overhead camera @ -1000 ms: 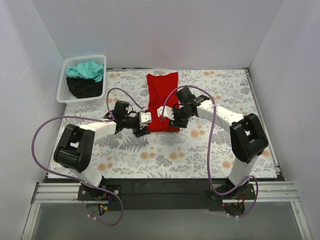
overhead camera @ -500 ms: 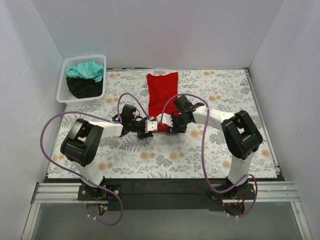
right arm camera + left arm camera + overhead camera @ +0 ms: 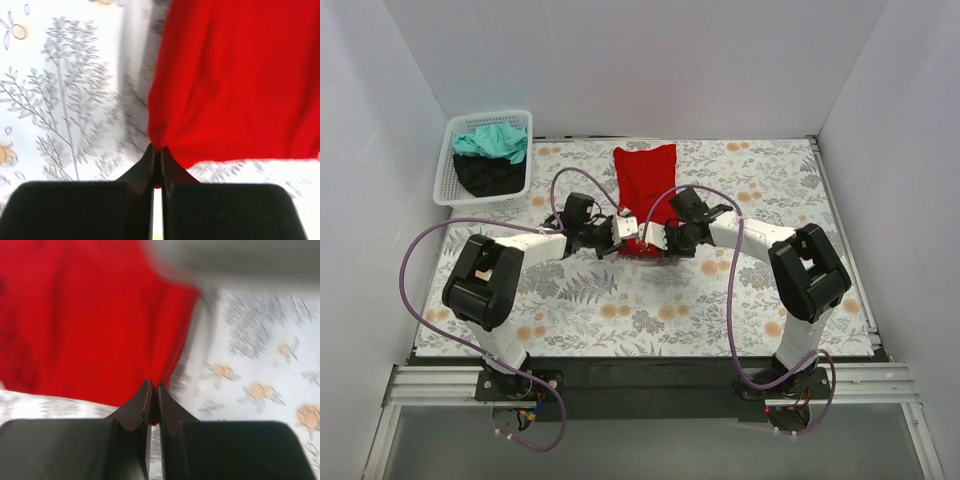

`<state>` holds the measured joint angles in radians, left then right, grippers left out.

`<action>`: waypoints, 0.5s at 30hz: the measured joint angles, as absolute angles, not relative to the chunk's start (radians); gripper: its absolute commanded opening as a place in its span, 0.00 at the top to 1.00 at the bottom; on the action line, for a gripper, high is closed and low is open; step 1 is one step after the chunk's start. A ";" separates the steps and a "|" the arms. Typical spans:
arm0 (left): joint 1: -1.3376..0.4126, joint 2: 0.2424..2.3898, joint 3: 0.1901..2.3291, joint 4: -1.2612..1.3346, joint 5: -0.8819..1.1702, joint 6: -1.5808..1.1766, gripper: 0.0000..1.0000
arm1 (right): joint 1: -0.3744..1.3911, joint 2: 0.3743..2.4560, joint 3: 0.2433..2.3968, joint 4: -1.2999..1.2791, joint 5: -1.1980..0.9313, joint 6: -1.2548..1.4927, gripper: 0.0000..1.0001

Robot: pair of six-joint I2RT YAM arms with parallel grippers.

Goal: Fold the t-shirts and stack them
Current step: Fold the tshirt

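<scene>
The left pincer (image 3: 153,392), pressed together, pinches the near-left corner of the red t-shirt (image 3: 645,175). The t-shirt lies mid-bench (image 3: 580,310), its long axis running straight away from both arms. The right pincer (image 3: 156,155) likewise pinches the near-right corner, so the fold probably goes forward.

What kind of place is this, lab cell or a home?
Probably a lab test cell, not a home: plain white panels box in the table, the left arm and right arm bolt to a metal rail at its near edge, and the props are a basket of clothes and a red t-shirt.
</scene>
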<state>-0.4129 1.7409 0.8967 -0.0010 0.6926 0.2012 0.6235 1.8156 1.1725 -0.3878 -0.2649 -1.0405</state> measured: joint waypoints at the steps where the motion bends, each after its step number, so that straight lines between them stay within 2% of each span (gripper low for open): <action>1: -0.407 1.740 0.937 -0.020 0.696 0.177 1.00 | 0.618 1.813 1.201 -0.419 -0.264 -1.038 0.99; 8: -0.377 1.669 1.126 -0.106 0.714 0.102 1.00 | 0.552 1.758 1.436 -0.541 -0.260 -1.028 0.99; 15: -0.390 1.550 1.111 -0.202 0.740 0.084 1.00 | 0.564 1.674 1.472 -0.684 -0.270 -1.024 0.99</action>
<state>-0.3904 1.5497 1.1107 -0.2024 0.7399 0.0837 0.5636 1.6737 1.4715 -0.6842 -0.2699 -1.0245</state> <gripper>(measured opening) 0.033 0.031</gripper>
